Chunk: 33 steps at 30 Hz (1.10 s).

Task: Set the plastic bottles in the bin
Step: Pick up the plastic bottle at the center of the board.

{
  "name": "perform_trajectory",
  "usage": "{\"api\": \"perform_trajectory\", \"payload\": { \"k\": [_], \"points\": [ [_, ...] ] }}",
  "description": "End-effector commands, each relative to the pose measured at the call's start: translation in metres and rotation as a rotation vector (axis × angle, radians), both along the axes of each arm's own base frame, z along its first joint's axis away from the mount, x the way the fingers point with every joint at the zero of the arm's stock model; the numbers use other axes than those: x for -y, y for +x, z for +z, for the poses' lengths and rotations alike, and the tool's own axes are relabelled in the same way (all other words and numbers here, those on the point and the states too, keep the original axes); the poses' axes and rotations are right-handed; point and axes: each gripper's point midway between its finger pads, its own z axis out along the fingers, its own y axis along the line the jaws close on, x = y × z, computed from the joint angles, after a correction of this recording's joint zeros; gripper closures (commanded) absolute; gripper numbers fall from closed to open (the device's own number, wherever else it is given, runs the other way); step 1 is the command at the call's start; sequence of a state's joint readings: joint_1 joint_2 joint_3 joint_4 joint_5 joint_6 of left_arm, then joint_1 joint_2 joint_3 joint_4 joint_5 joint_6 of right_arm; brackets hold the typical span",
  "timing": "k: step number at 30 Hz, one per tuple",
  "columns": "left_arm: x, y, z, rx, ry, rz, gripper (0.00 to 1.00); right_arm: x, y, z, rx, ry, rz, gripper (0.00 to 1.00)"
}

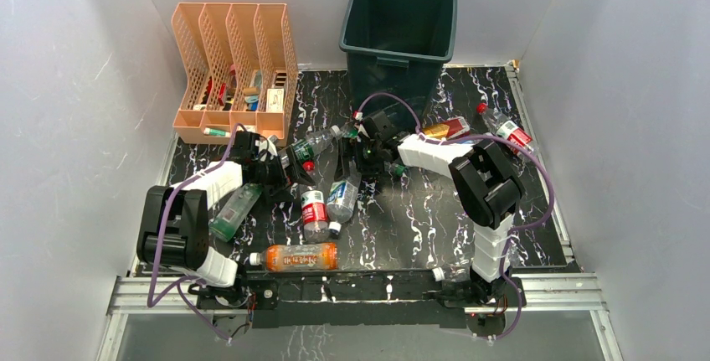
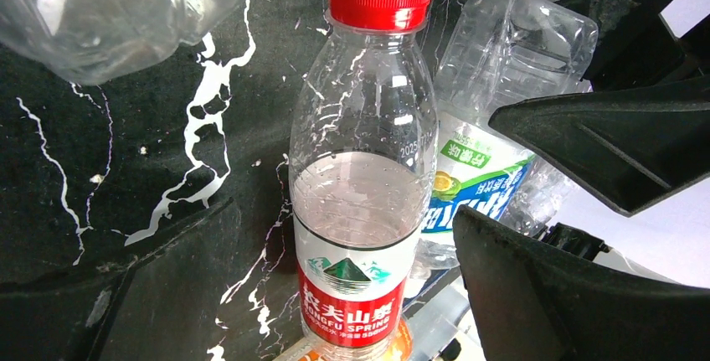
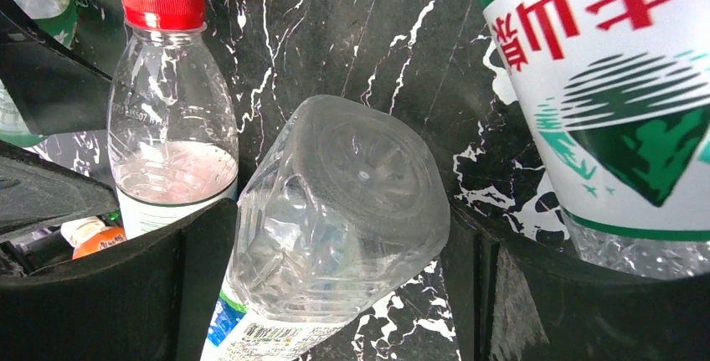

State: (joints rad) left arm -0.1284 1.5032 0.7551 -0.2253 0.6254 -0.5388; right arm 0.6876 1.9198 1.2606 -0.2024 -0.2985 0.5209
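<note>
The dark green bin (image 1: 398, 26) stands at the back centre. Several plastic bottles lie on the black marbled table (image 1: 419, 227). My left gripper (image 1: 283, 172) (image 2: 343, 219) is open, one finger on each side of a red-capped, red-labelled bottle (image 1: 314, 212) (image 2: 362, 202) without touching it. My right gripper (image 1: 362, 160) (image 3: 339, 235) is open around the base of a clear bottle with a blue-green label (image 1: 343, 198) (image 3: 335, 210), with the fingers close to its sides. The red-capped bottle also shows in the right wrist view (image 3: 172, 135).
A peach file organizer (image 1: 234, 68) stands back left. An orange bottle (image 1: 297, 256) lies near the front edge and a green one (image 1: 234, 210) beside my left arm. A green-labelled bottle (image 1: 314, 143) (image 3: 619, 101) lies between the grippers. One more bottle lies right of the bin and another by my right arm's base.
</note>
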Motion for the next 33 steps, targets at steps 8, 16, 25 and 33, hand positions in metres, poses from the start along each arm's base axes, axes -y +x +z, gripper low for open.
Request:
{"api": "perform_trajectory", "payload": {
  "k": [8, 16, 25, 33],
  "points": [
    [0.005, 0.002, 0.013, 0.018, -0.022, -0.02, 0.02, 0.004, -0.006, -0.001, -0.008, -0.016, -0.011, 0.02],
    [0.003, 0.001, 0.02, 0.037, -0.015, -0.017, 0.02, 0.01, -0.016, -0.002, -0.038, -0.05, -0.021, 0.02],
    [0.001, -0.004, 0.03, 0.07, -0.002, -0.016, 0.02, 0.017, -0.036, 0.004, -0.047, -0.079, -0.03, 0.02],
    [-0.001, -0.01, 0.044, 0.11, 0.012, -0.01, 0.02, 0.021, -0.054, 0.009, -0.04, -0.116, -0.032, 0.03]
  ]
}}
